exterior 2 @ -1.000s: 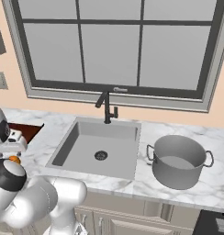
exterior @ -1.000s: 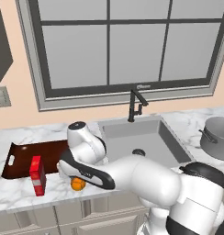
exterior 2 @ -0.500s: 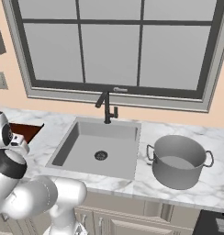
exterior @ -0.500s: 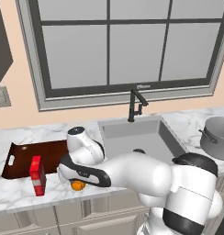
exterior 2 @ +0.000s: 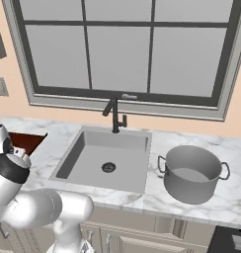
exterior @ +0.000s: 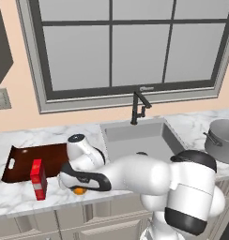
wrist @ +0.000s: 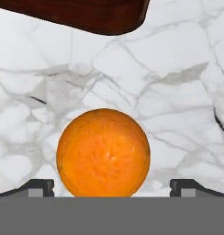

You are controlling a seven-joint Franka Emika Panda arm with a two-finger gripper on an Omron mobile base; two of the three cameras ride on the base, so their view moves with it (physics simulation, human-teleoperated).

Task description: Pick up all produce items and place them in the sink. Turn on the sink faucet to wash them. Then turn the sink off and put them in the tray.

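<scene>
The produce item, a smooth orange fruit (wrist: 103, 153), rests on the white marble counter just in front of the tray's (wrist: 86, 13) dark wooden edge. My gripper (wrist: 112, 188) is open, its dark fingertips (wrist: 40, 187) standing on either side of the fruit without touching it. From the left base view, the hand hangs low over the orange (exterior: 79, 191), which peeks out beneath it, right of the tray (exterior: 22, 161). The grey sink (exterior: 135, 138) with its black sink faucet (exterior: 139, 107) lies further right.
A tall red box (exterior: 38, 179) stands at the tray's front edge, left of the hand. A round grey pot (exterior 2: 191, 173) sits on the counter right of the sink (exterior 2: 107, 158). The counter's front edge runs close below the orange.
The hand has come down over the orange, covering more of it in the left base view. The orange, box and tray have stayed put.
</scene>
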